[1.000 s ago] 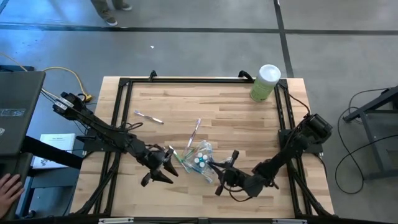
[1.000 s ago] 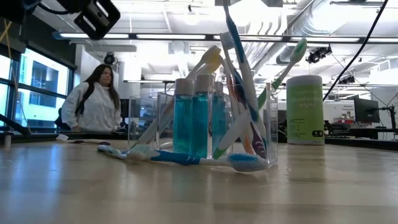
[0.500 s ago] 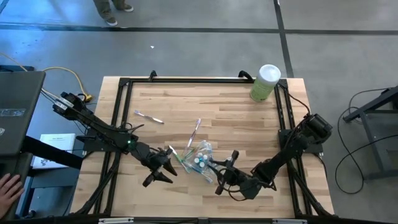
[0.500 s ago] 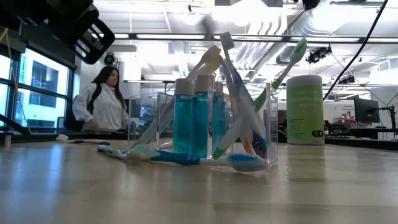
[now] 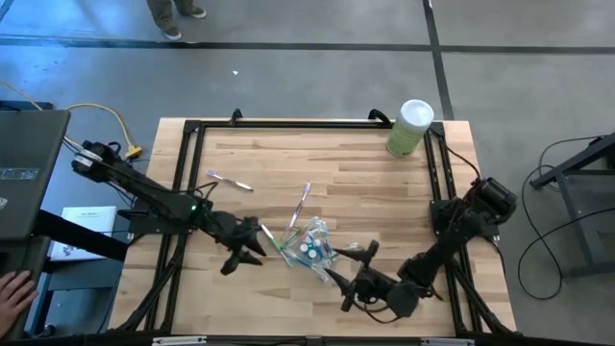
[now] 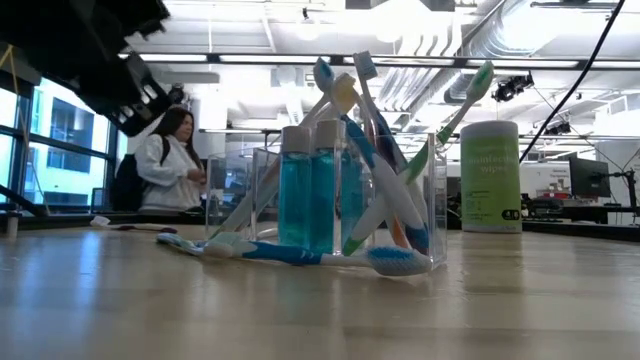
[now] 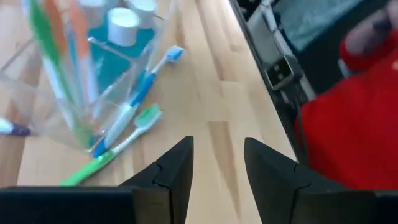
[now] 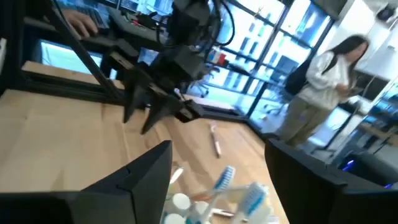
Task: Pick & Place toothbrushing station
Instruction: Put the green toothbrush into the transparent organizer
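Two grippers, both near the front edge, neither holding anything. My right gripper [image 5: 357,279] sits just right of the small clear plastic cup [image 5: 313,243], fingers spread wide with nothing between them. My left gripper [image 5: 247,246] is just left of the cup, fingers apart, a plain gap between them in its wrist view.

Cup stands upright near table centre, slightly toward the front. Inside: several slim toothbrushes leaning out over the rim, green, blue, tan and orange-handled ones, plus teal bottles [image 6: 309,190] with white caps [image 7: 122,18].

Loose outside: a blue-and-white toothbrush [image 7: 138,99] and a green-and-white toothbrush [image 7: 115,154] lying against the cup's base, another slim toothbrush [image 5: 304,201] just beyond the cup, and a pale toothbrush [image 5: 229,180] farther off to the left.

Step in hand, my guess: fetch the next loose brush. Best to come down square over the handle, clamp mid-length, and keep clear of the cup wall, since it looks light enough to tip.

Far right corner: tall pale-green canister with white lid [image 5: 410,127], not part of this.
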